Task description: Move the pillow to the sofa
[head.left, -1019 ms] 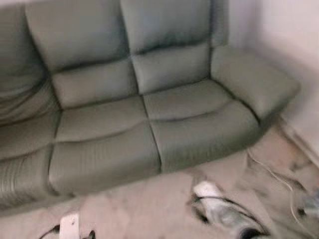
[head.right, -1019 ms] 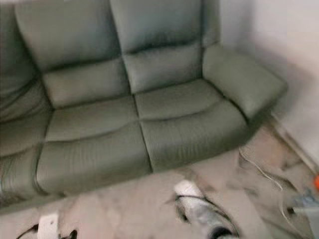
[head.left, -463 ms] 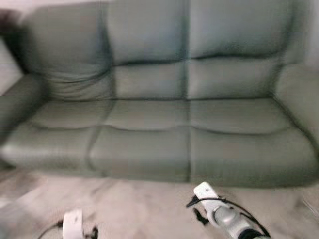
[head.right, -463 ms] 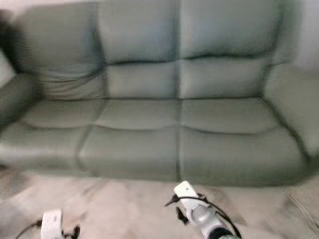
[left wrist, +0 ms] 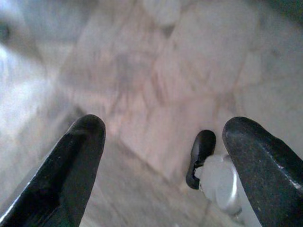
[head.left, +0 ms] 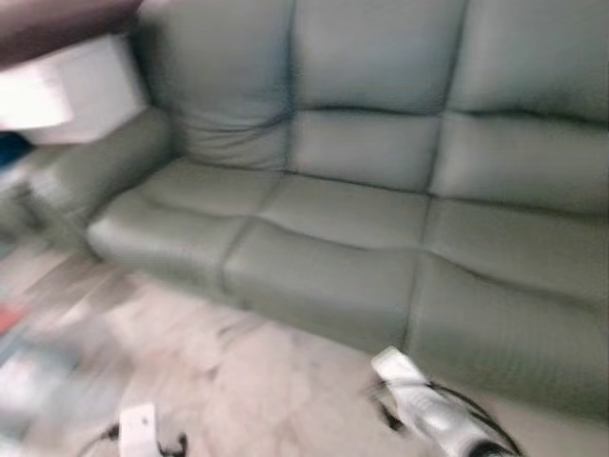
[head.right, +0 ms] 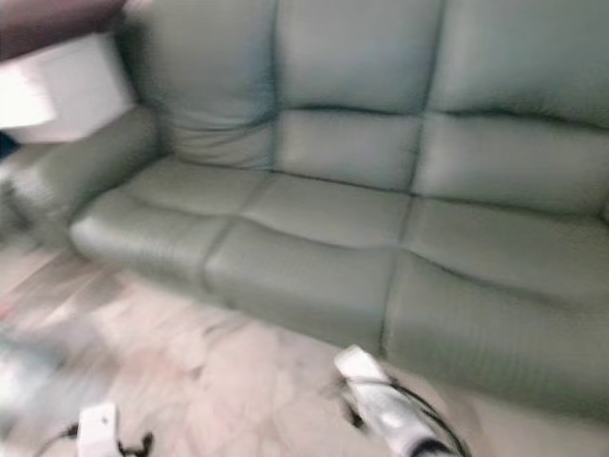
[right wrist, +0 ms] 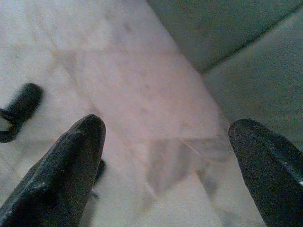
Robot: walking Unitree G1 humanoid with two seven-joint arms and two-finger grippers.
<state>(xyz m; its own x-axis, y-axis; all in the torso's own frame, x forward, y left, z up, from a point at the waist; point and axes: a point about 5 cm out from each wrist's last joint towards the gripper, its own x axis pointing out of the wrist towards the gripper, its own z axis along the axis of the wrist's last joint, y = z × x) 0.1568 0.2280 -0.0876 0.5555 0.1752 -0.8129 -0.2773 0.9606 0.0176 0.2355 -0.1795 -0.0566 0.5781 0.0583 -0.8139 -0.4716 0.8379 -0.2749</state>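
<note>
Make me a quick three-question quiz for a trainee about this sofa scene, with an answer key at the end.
1. True or false: a pillow already lies on the seat cushions of the grey-green leather sofa.
2. Multiple choice: what lies beneath the left gripper? A) a wooden table B) the pale marbled tile floor C) a sofa cushion
3. Fill in: the right gripper has its black fingers ____ and holds nothing, above the floor beside the sofa's front edge.

Key: 1 false; 2 B; 3 open.
</note>
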